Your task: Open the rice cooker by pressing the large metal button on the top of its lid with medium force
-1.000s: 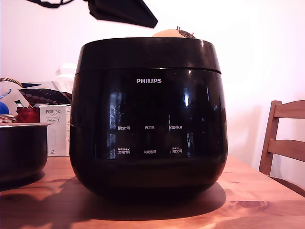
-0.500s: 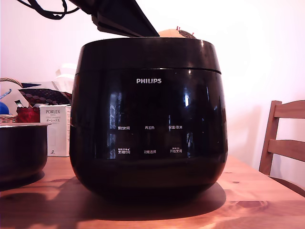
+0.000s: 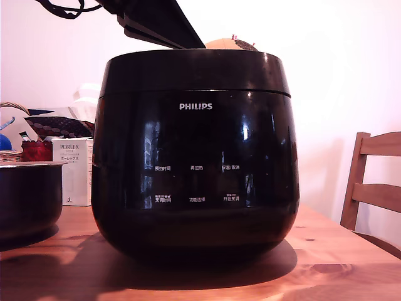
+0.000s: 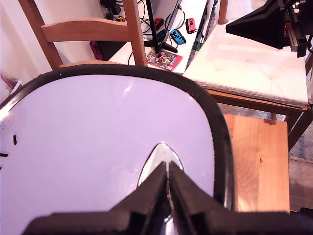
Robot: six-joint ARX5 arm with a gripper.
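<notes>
Pressing from this stance carries risk: the gripper (image 4: 167, 182), its 2 fingers brought together with nothing between them, points its narrow tip at the metal button (image 4: 161, 159) near the edge of the lid (image 4: 98, 147). The rice cooker (image 3: 194, 157) sits closed on the wooden table (image 3: 338, 251), beside a dark pot (image 3: 28, 197) at the exterior view's left. On that glossy, sloping metal the tip could skid off; too little force would probably leave the latch shut, while an off-centre shove might nudge the cooker.

My gripper (image 4: 167, 178) (jaws pressed together) touches the metal button (image 4: 161, 155) on the glare-washed lid (image 4: 98, 142) filling the frame's centre.
</notes>
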